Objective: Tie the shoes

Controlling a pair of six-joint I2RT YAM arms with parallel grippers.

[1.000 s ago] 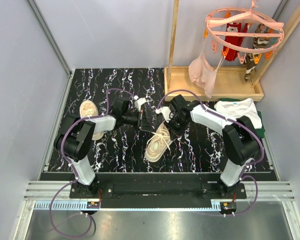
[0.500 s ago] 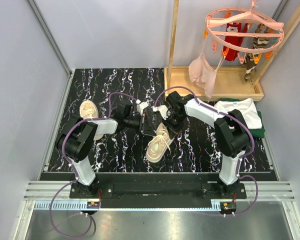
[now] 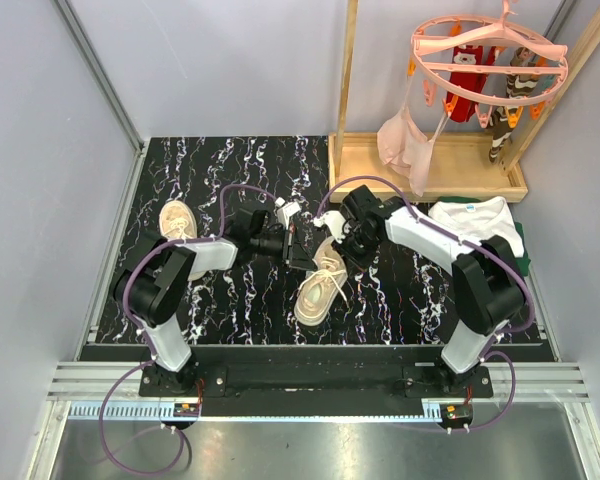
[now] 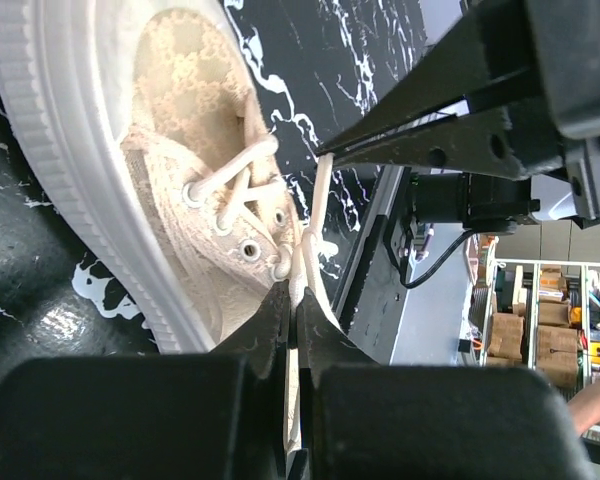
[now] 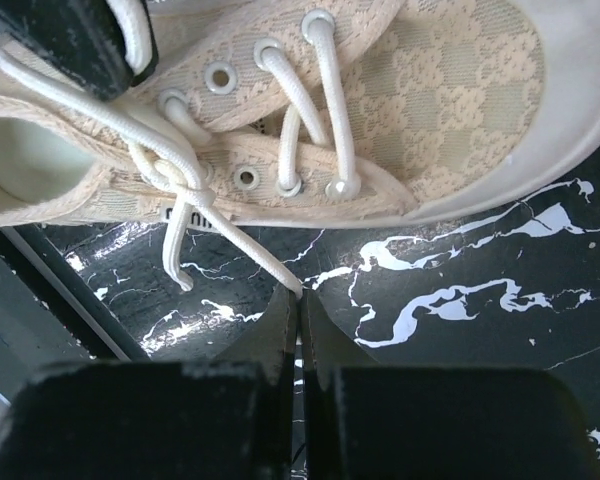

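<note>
From above, one beige sneaker (image 3: 319, 287) lies mid-table on the black marbled tabletop (image 3: 230, 170), and both arms reach to its far end. Its mate (image 3: 177, 226) sits well apart to the left.

Left wrist view: the left gripper (image 4: 292, 325) is pinched shut on a white lace strand (image 4: 300, 275) beside the eyelets.

Right wrist view: the right gripper (image 5: 300, 300) is clamped on the other lace end (image 5: 242, 247), below a first knot (image 5: 170, 178).

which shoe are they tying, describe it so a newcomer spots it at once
On the black marbled table, look at the middle. The shoe there has its white laces pinched by the left gripper and right gripper; the other shoe lies off near the left edge.
</note>
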